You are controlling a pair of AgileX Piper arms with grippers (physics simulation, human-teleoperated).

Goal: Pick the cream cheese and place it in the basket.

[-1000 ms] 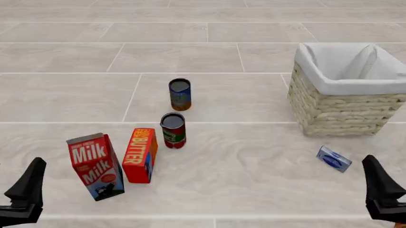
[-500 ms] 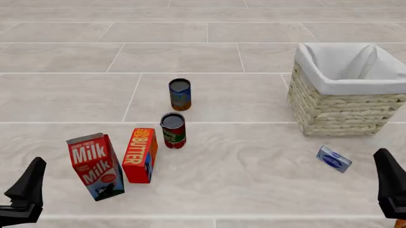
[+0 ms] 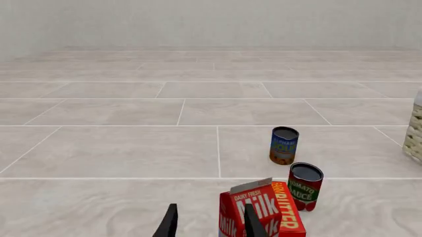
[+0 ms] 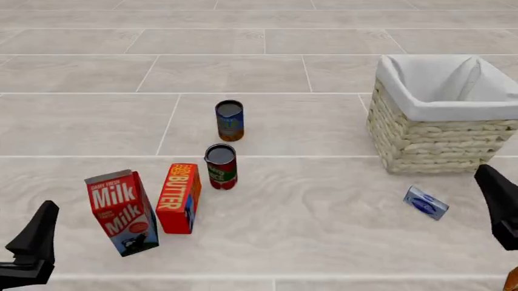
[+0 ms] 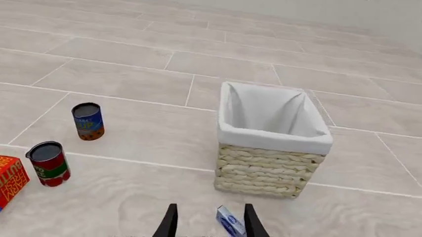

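From the front, the right gripper (image 4: pixel 501 209) hangs at the view's right edge, just to the right of the cream cheese (image 4: pixel 426 202) and apart from it; only one dark finger shows here. The box lies flat on the tiled floor (image 4: pixel 324 230), near the front face of the basket (image 4: pixel 437 142), which stands beyond the gripper. The left gripper (image 4: pixel 33 245) hovers low at the near left corner, with the milk carton (image 4: pixel 122 211) just to its right, then the butter box (image 4: pixel 179 197), the red can (image 4: pixel 221 166) and the blue can (image 4: pixel 230 120) farther off.

The left wrist camera shows the left gripper (image 3: pixel 209 222) with its fingers parted and nothing between them; the milk carton (image 3: pixel 249 210) stands just ahead beside one finger, the butter box (image 3: pixel 288 210) close beside it.

The right wrist camera shows the right gripper (image 5: pixel 208 222) spread wide and empty, the cream cheese (image 5: pixel 230 221) lying ahead between the two fingertips, closer to one of them, and the basket (image 5: pixel 270 165) right behind it.
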